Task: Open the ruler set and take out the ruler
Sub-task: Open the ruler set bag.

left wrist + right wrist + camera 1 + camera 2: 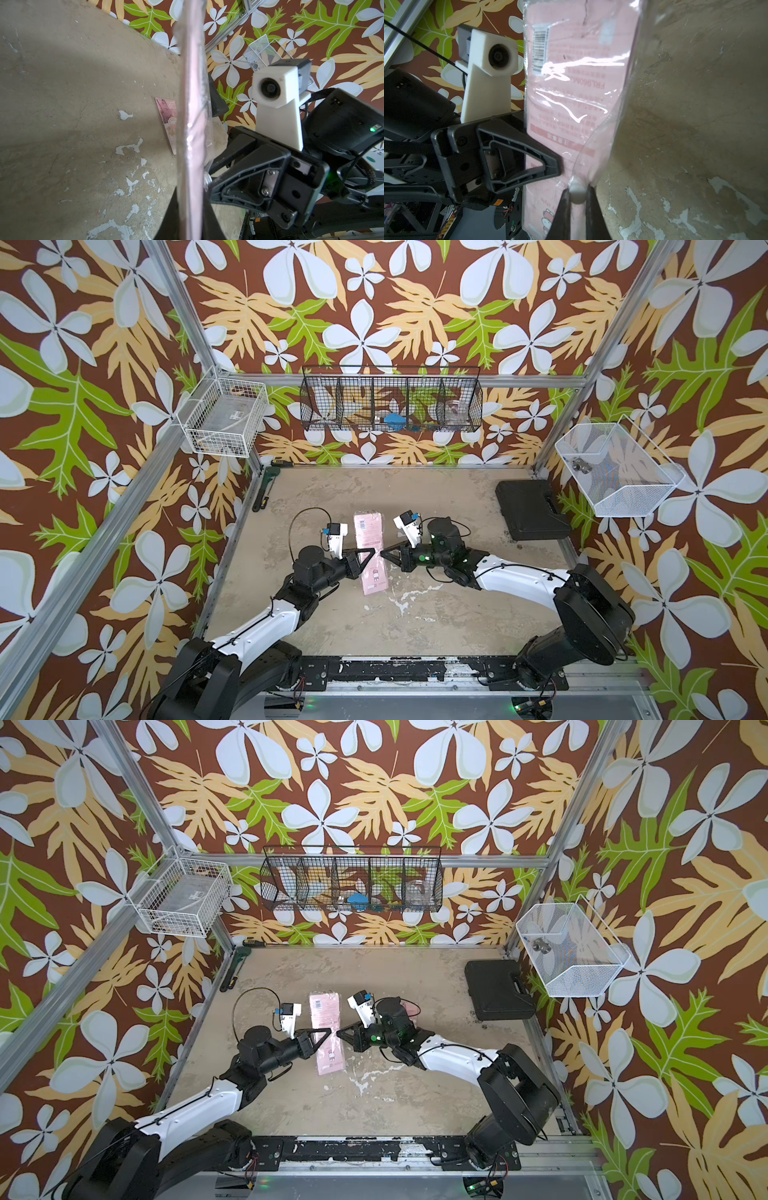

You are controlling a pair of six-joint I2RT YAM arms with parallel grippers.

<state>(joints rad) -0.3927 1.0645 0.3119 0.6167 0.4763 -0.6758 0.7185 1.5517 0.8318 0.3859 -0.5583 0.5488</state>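
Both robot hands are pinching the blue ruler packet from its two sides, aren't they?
Almost. The ruler packet is pink, not blue; the right wrist view shows it clearly. The rest is right: the left gripper and the right gripper both pinch it, one from each side.

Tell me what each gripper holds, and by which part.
Both hold the pink ruler set. The left gripper pinches one long edge near mid-length; the right gripper pinches the opposite edge at the white snap of the clear sleeve.
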